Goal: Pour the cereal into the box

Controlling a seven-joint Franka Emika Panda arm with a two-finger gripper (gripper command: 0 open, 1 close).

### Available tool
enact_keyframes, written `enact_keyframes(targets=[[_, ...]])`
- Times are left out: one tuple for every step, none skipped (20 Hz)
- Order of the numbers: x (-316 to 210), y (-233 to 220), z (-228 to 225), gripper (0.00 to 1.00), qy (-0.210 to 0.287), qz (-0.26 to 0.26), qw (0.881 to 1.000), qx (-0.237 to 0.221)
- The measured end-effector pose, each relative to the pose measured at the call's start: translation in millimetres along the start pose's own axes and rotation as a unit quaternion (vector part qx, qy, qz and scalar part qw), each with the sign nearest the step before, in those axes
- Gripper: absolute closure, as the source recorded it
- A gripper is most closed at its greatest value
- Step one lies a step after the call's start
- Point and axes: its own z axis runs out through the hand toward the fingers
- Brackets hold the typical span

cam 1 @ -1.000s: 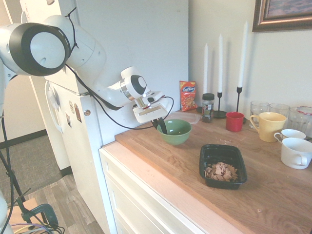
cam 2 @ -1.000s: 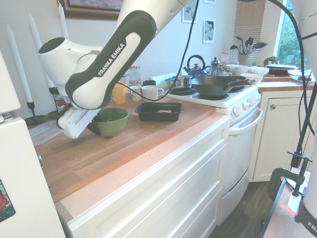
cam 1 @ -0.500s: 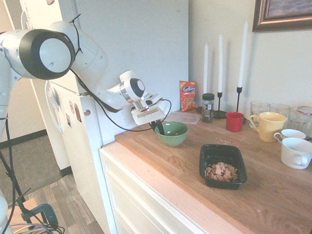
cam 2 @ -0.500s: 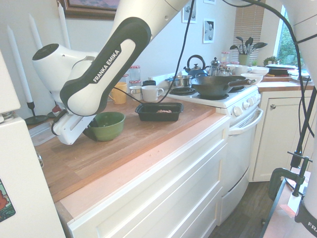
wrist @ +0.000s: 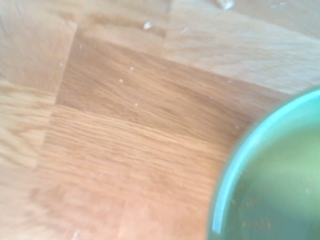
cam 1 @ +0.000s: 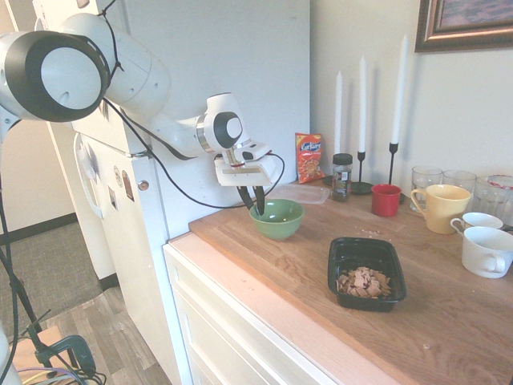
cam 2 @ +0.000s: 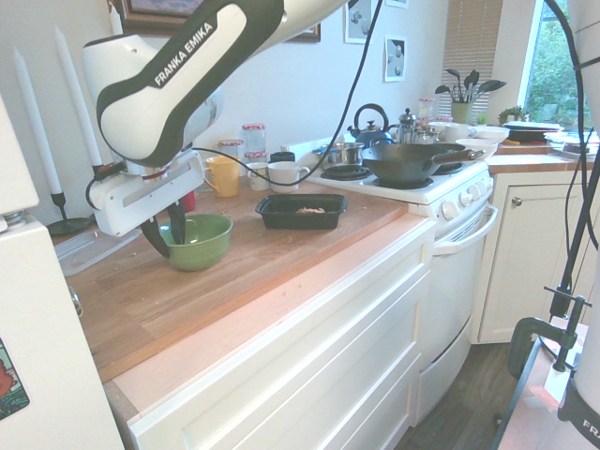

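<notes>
Parted a little way, the jaws (cam 1: 252, 200) are straddling the near wall of the green bowl (cam 1: 278, 219), one finger apparently inside and one outside, without visibly pinching it. The bowl is sitting upright on the tabletop (cam 1: 264, 281), and only a few crumbs are showing inside, as far as the blurred wrist view allows.

Across the tabletop from the bowl, the cereal (cam 1: 364, 282) is lying heaped in the box (cam 1: 367, 298), gathered toward one end. Pouring therefore seems finished, and letting go of the bowl looks like the step in hand. The next move is calling for the jaws to open fully and lift straight up, clearing the rim without tipping the bowl.

Round and smooth, the bowl is showing a soft gloss; the box is a shallow black plastic tray with rounded corners, its flat, squarish flakes looking dry and brittle against the grained wood.
</notes>
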Motion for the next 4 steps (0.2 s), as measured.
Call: enact_keyframes(targets=[[5.4,6.7,-8.3,0.00,-0.016,0.004,1.000,0.010],[9.7,13.1,-15.7,0.00,-0.030,0.006,0.999,0.019],[13.5,19.4,-21.6,0.00,-0.040,0.009,0.999,0.025],[15.9,24.8,-25.7,0.00,-0.044,0.011,0.999,0.029]])
